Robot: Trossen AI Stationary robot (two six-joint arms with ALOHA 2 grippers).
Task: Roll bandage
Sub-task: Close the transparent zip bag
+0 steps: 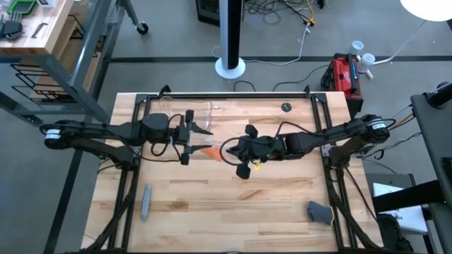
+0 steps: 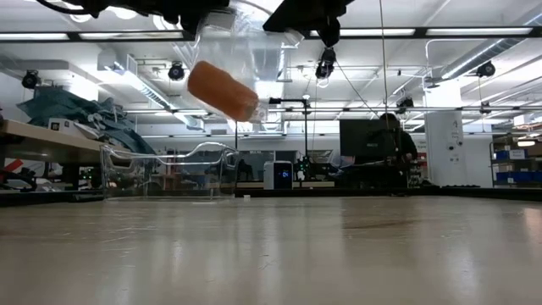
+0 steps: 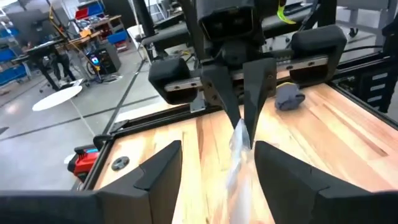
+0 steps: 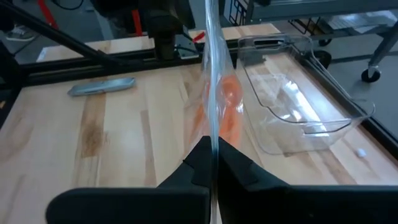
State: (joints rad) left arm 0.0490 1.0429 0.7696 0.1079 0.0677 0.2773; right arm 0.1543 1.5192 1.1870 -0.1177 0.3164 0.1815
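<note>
Orange bandage (image 2: 222, 91) hangs in clear plastic wrap (image 4: 212, 93); right claw (image 4: 212, 152) pinches the wrap; left claw (image 3: 217, 163) gapes apart.

The high view looks straight down on the whole tabletop (image 1: 226, 197) and both arms. The low view sits at tabletop (image 2: 271, 254) height, looking level across it into the room, with the bandage (image 2: 222, 91) hanging close overhead. Each wrist view looks forward past its own fingers toward the opposite arm, close in. The right wrist view and the high view share the clear tray (image 4: 298, 106) (image 1: 201, 113) and grey bar (image 4: 102, 87) (image 1: 146, 201).
</note>
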